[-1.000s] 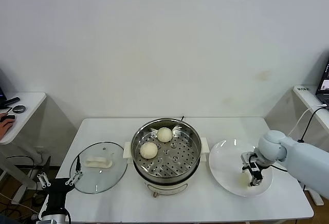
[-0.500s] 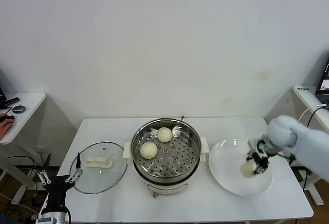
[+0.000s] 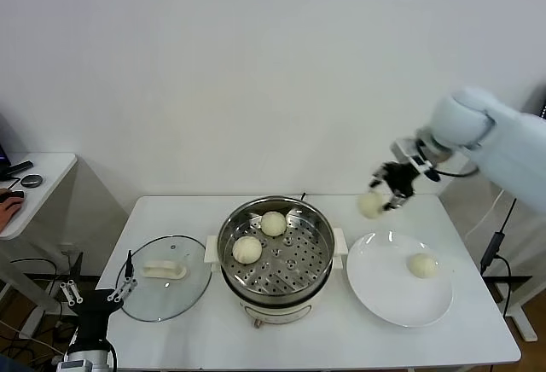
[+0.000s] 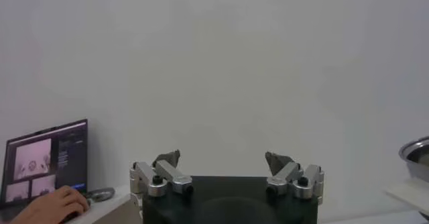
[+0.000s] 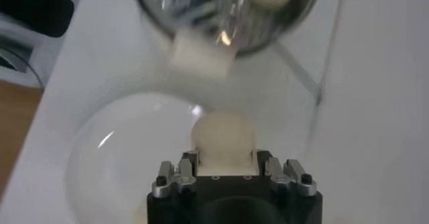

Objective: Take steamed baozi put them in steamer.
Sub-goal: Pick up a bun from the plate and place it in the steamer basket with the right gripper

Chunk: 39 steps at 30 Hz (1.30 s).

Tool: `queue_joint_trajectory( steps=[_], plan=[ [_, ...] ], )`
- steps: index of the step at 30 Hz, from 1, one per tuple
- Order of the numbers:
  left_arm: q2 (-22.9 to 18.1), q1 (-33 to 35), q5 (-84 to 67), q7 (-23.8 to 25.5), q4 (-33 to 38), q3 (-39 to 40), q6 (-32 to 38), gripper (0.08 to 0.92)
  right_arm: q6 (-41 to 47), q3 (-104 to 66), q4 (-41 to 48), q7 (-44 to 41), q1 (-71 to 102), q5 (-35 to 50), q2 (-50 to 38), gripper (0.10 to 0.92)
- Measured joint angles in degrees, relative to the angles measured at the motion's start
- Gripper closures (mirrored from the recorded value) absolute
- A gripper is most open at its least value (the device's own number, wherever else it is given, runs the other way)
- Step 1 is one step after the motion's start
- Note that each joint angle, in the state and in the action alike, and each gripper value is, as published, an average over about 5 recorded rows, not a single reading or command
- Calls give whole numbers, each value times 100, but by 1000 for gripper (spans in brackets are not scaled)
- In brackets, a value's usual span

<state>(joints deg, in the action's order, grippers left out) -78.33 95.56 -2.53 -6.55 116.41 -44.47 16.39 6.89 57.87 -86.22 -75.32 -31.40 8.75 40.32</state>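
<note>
A: Nearest, the left gripper (image 3: pixel 95 296) hangs off the front corner of the bench (image 3: pixel 324 346), jaws spread wide and holding nothing; beside it the glass lid (image 3: pixel 165 276) lies flat on the bench; what is the working arm doing?

B: The right gripper (image 3: pixel 391 188) is high above the far side of the white plate (image 3: pixel 384 299), clamped on one baozi (image 3: pixel 371 205); the wrist view shows the bun (image 5: pixel 223 135) squeezed between the jaws; to finish well I would carry it level toward the steamer (image 3: pixel 275 251), bring it low over a bare patch of the perforated tray, and only then part the jaws, so it neither rolls nor knocks its neighbours.

A: And the containers?

B: The steamer holds two buns, one toward the front left (image 3: pixel 246 249) and one at the back (image 3: pixel 273 223), apart from each other; the right half of the tray looks free; the plate keeps a single bun (image 3: pixel 422 264) on its right side.
</note>
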Motion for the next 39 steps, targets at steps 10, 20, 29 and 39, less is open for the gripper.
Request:
queue_joint_trajectory(
  steps=[10,20,29,39],
  plan=[
    [-79,56,-3,-8,88,-121,2,177,-779,869,-473,267,-518,192,1413,491],
    [-131,117,-29,-28,131,-284,19,177,-1634,1291,-479,446,-311,-669,2289,490],
    [-183,110,-21,-32,105,-306,23,177,-2136,1420,-566,510,-18,-1293,2528,483],
    [-188,92,-15,-33,54,-303,31,177,-2485,1480,-670,551,224,-1679,2489,467]
  ],
)
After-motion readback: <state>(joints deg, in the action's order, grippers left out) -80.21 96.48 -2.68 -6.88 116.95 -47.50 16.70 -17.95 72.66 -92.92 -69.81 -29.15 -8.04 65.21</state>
